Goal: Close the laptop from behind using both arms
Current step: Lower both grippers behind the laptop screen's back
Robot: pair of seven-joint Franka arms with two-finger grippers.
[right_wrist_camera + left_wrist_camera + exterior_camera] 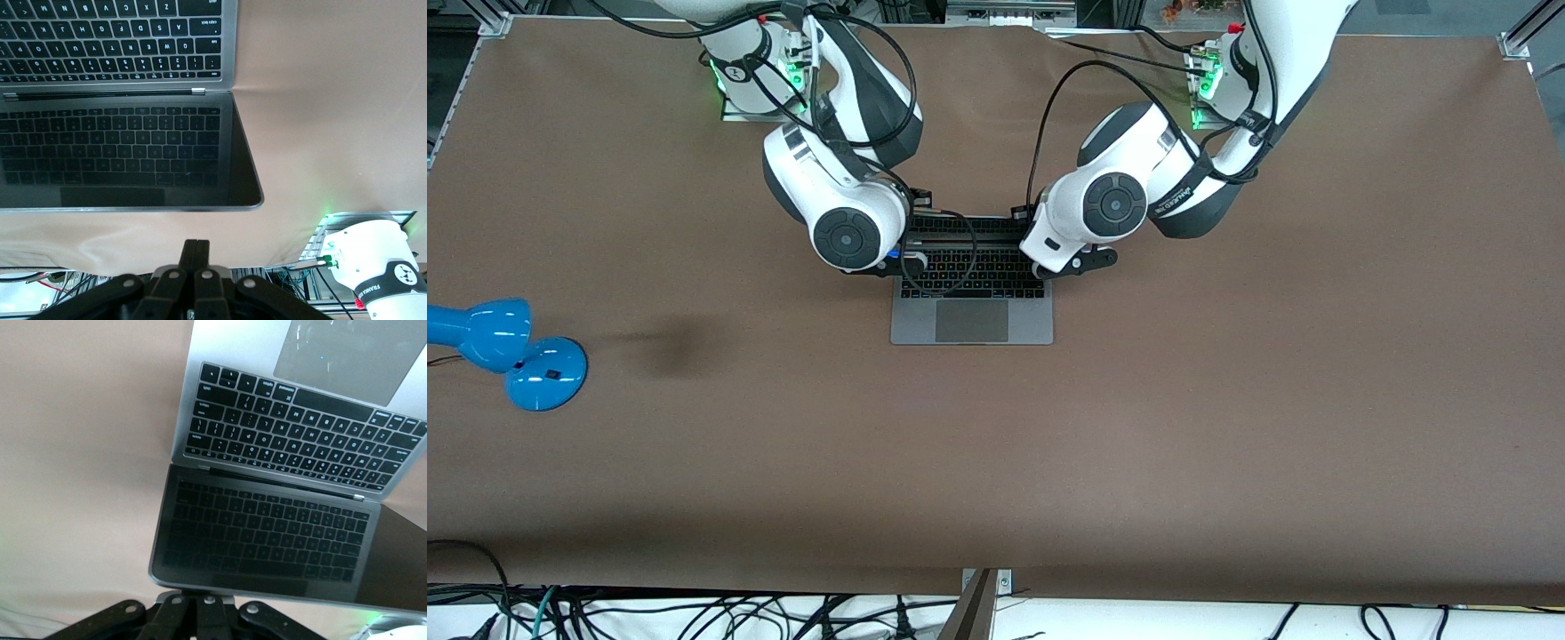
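Note:
The grey laptop (971, 322) lies open in the middle of the table, with its lid raised and its dark screen (267, 533) mirroring the keyboard. My left gripper (1080, 262) is shut. Its fingertips (197, 599) sit against the lid's top edge from the back, near the corner toward the left arm's end, and the tips are hidden by the lid. My right gripper (889, 264) is shut and empty. Its fingertips (197, 248) are just off the top edge of the screen (120, 153), at the lid's other end.
A blue desk lamp (507, 351) lies at the right arm's end of the table, nearer the front camera than the laptop. A black cable loops from the right wrist over the keyboard (960, 258). The brown table (1227, 427) spreads wide around the laptop.

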